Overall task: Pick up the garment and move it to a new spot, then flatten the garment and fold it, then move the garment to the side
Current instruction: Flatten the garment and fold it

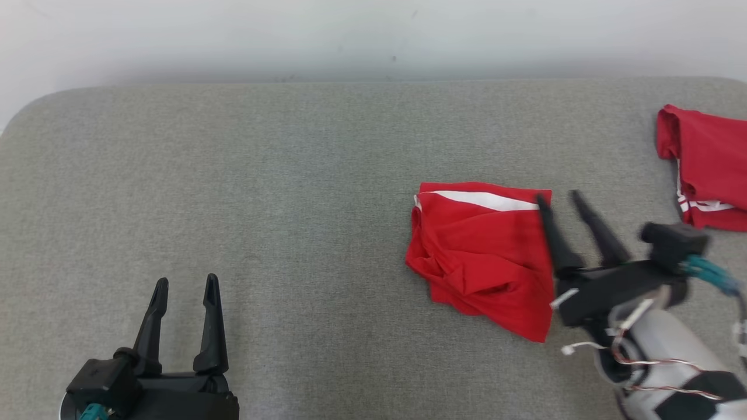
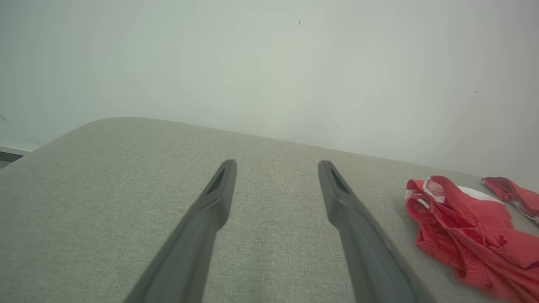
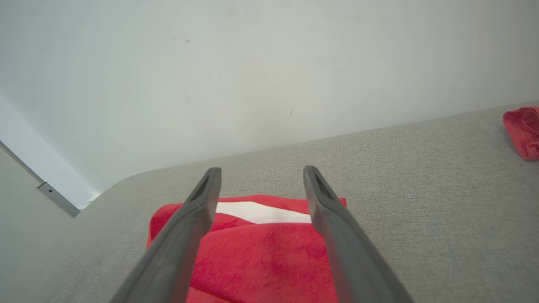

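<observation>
A red garment [image 1: 481, 256] with a white stripe lies folded into a rough square on the grey surface, right of centre. It also appears in the left wrist view [image 2: 467, 240] and under my right fingers [image 3: 261, 252]. My right gripper [image 1: 560, 197] is open at the garment's right edge, one finger over the cloth, nothing held. In the right wrist view that gripper [image 3: 261, 172] points over the white stripe. At the lower left my left gripper [image 1: 187, 283] stands open and empty, far from the garment; its fingers [image 2: 219, 189] frame bare fabric.
A second red garment [image 1: 706, 169] lies at the right edge of the grey padded surface [image 1: 233, 175], also seen in the right wrist view [image 3: 524, 130]. A pale wall [image 1: 373, 35] runs behind the surface's far edge.
</observation>
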Motion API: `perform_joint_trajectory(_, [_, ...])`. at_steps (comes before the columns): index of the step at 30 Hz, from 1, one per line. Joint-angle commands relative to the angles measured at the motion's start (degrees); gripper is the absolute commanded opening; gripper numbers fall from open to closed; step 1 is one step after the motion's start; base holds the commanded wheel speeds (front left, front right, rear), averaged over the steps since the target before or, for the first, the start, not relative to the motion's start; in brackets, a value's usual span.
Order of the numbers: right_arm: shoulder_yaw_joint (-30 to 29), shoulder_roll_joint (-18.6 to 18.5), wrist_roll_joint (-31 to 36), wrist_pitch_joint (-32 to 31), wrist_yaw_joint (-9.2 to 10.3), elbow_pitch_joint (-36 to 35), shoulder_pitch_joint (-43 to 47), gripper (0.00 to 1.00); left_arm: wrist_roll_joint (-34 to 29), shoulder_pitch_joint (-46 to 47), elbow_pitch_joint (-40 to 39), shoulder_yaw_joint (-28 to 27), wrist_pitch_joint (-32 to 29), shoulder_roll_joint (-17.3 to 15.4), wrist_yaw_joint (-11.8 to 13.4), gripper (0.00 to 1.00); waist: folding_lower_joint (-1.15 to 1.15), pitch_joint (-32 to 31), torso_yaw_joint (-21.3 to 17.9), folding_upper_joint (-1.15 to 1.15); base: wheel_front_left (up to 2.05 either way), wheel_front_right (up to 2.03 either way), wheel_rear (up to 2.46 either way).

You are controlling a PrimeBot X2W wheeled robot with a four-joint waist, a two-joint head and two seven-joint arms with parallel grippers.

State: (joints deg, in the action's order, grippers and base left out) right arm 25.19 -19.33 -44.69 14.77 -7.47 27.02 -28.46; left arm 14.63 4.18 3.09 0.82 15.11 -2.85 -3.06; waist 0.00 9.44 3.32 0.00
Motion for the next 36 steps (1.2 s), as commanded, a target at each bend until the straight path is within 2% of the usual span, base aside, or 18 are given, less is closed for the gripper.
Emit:
perform_joint_trajectory(1, [-1.48,-0.84,0.45,0.35,0.0,-0.29,1.37,1.0,-0.02,-0.6,-0.24,-0.26,0.01,-0.08,-0.1,1.0,0.0,-0.04,-0.51,0.0,0.0,0.0,0.0])
perform_joint_trajectory(4, [-5.81,-2.35,1.47,0.38,0.0,-0.81,3.59,1.0,-0.27,-0.62,-0.35,-0.41,0.01,-0.09,-0.31,1.0,0.0,0.13,-0.89,0.0,0.0,0.0,0.0])
perform_joint_trajectory(5, [-7.05,-2.51,1.71,0.38,0.0,-0.87,4.35,0.86,-0.31,-0.59,-0.39,-0.5,0.01,-0.09,-0.35,1.0,0.0,0.2,-1.0,0.0,0.0,0.0,0.0])
perform_joint_trajectory(6, [-8.16,-2.73,2.19,0.4,0.0,-0.81,5.09,0.4,-0.33,-0.54,-0.41,-0.57,0.01,-0.09,-0.3,1.0,0.0,0.27,-1.09,0.0,0.0,0.0,0.0])
perform_joint_trajectory(7, [-8.97,-2.87,2.58,0.4,0.0,-0.68,5.63,0.0,-0.32,-0.49,-0.39,-0.61,0.01,-0.08,-0.33,1.0,0.0,0.33,-1.13,0.0,0.0,0.0,0.0])
perform_joint_trajectory(14, [-9.09,-1.43,8.13,0.41,0.0,0.76,6.24,0.0,-0.49,0.47,-0.08,-0.38,0.01,-0.09,-0.73,1.0,0.0,0.88,-0.96,0.0,0.0,0.0,0.0])
perform_joint_trajectory(17, [-8.54,-0.26,8.58,0.42,0.0,1.79,5.65,0.0,-0.58,0.93,0.14,-0.19,0.01,-0.09,-0.87,1.0,0.0,1.01,-0.61,0.0,0.0,0.0,0.0])
perform_joint_trajectory(21, [-5.44,0.43,11.96,0.42,0.0,4.67,4.6,0.0,-0.47,1.26,0.34,0.07,0.01,-0.1,-0.88,1.0,0.0,1.3,0.35,0.0,0.0,0.0,0.0])
perform_joint_trajectory(27, [-1.86,3.5,13.26,0.35,0.0,8.76,3.61,0.0,0.03,1.3,0.58,0.15,0.01,-0.08,-0.86,1.0,0.0,1.44,1.78,0.0,0.0,0.0,0.0])
perform_joint_trajectory(36, [4.03,7.98,13.58,0.36,0.0,9.97,2.42,0.0,0.48,2.03,1.09,0.42,0.01,-0.09,-1.33,1.0,0.0,2.04,3.21,0.0,0.0,0.0,0.0])
